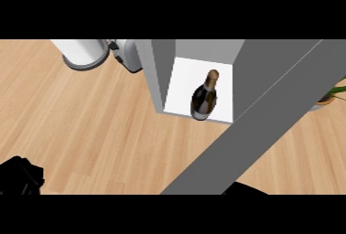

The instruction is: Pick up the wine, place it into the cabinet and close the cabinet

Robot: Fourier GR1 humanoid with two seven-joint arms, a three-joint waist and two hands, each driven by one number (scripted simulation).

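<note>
- One wine bottle (204, 97) stands upright inside the cabinet (157, 73), near the front edge of its white floor.
- Cabinet door (263, 119) hangs open.
- Left hand (20, 177) sits at lower left, fingers curled, holding nothing.
- Right hand (243, 189) barely shows; fingers cannot be told.

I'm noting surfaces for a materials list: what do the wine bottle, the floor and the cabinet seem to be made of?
Wine bottle: probably dark glass, glossy, with pale glints on its body and a tan, foil-like neck. Floor: looks like light wood, with plank seams and grain lines, matte. Cabinet: flat grey panels and a white inside, plain and matte; painted board or laminate, I cannot tell which.
</note>
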